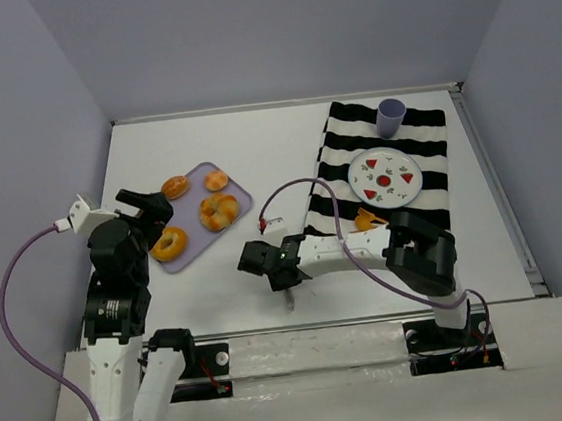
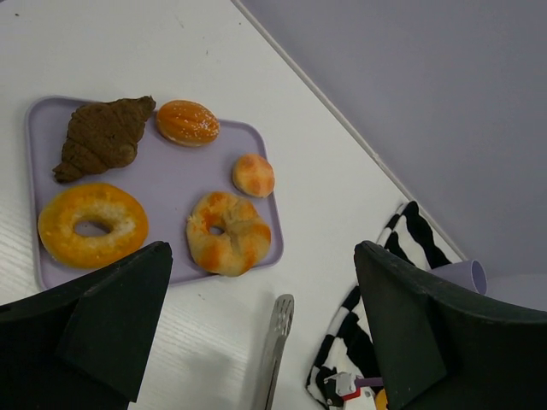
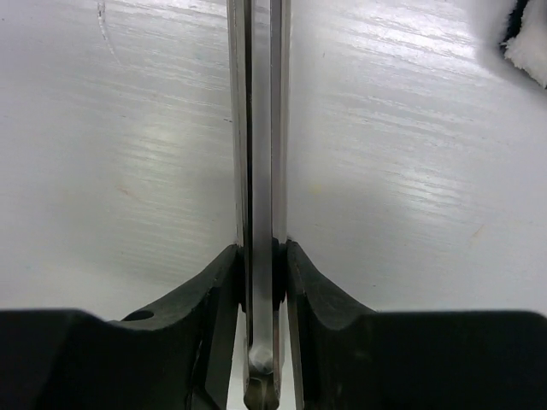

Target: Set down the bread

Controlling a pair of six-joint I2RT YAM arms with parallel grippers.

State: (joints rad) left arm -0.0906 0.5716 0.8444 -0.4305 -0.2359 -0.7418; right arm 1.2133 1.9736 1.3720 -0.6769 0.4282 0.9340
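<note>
A lilac tray (image 1: 247, 192) holds several breads: a ring bagel (image 2: 92, 224), a twisted bun (image 2: 228, 232), a small round roll (image 2: 253, 174), an orange glazed bun (image 2: 187, 122) and a dark croissant (image 2: 102, 135). My left gripper (image 1: 145, 207) is open and empty above the tray's near left end; in the left wrist view it (image 2: 261, 290) frames the tray. My right gripper (image 1: 272, 267) is shut on metal tongs (image 3: 261, 128), closed flat, just right of the tray above the white table. The tongs' tip shows in the left wrist view (image 2: 280, 320).
A black-and-white striped cloth (image 1: 425, 145) lies at the right with a white plate with red wedge prints (image 1: 385, 176) and a lilac cup (image 1: 391, 115) on it. Purple cables loop from both arms. Walls enclose the table on three sides.
</note>
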